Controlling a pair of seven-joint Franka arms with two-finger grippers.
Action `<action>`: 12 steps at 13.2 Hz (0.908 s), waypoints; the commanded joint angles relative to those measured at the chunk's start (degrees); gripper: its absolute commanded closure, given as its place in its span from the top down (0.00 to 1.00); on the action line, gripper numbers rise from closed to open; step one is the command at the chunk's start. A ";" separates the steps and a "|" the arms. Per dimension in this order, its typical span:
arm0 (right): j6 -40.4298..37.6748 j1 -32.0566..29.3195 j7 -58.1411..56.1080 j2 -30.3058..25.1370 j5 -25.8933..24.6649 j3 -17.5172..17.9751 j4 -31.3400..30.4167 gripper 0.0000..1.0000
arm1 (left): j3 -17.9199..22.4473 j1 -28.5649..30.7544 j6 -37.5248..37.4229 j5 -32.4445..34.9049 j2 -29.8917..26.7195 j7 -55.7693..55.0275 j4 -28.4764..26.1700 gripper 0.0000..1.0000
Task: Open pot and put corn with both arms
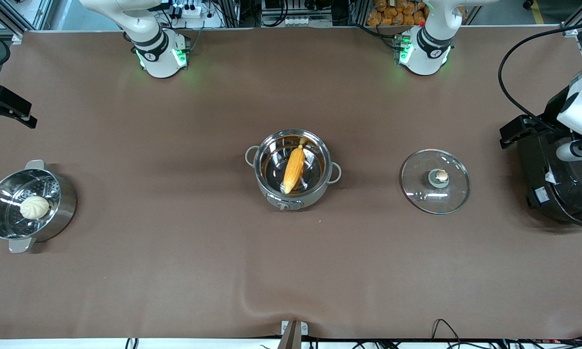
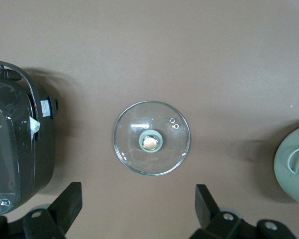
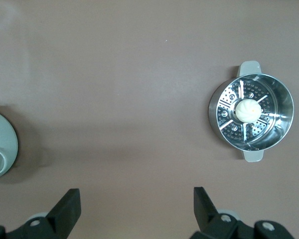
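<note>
Sitting in the middle of the table (image 1: 174, 271), the pot (image 1: 271, 191) is open, its knob facing the front camera, and the corn (image 1: 293, 170) lies inside on the shiny bottom, slanted, with its pale stem tip toward the robots' bases. The glass lid (image 1: 435, 181) lies flat on the table beside the pot, toward the left arm's end, knob up and apart from the pot. Next to it at that end stands a black rice cooker (image 1: 552, 179). At the right arm's end sits a steel steamer (image 1: 63, 201) with a white bun (image 1: 34, 207) on its perforated insert. The left gripper (image 2: 137, 209) hangs high over the table by the lid and the cooker, its fingers (image 2: 65, 204) spread wide with nothing between them. The right gripper (image 3: 134, 209) hangs over bare table between the steamer and the pot, fingers (image 3: 65, 206) likewise spread and holding nothing. Both arms are drawn out to the table's ends, clear of the pot.
</note>
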 commanded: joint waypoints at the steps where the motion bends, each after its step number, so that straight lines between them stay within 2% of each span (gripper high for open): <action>1: -1.28 -2.68 0.47 0.96 1.07 1.09 1.80 1.00 | 0.57 -0.70 0.05 0.73 -1.77 0.01 -1.31 1.00; 4: -1.11 -2.60 0.12 0.70 0.99 1.17 1.45 1.00 | 0.83 -0.79 5.24 0.65 -5.54 0.09 -7.80 1.00; 9: -2.07 -2.69 0.03 1.14 0.46 1.09 0.92 1.00 | 0.83 -1.49 2.09 0.47 -5.99 3.42 -7.29 1.00; 12: -1.90 -2.42 0.29 1.23 -0.06 1.18 1.09 1.00 | 1.18 -1.32 -0.46 -2.42 -6.42 4.58 -7.11 1.00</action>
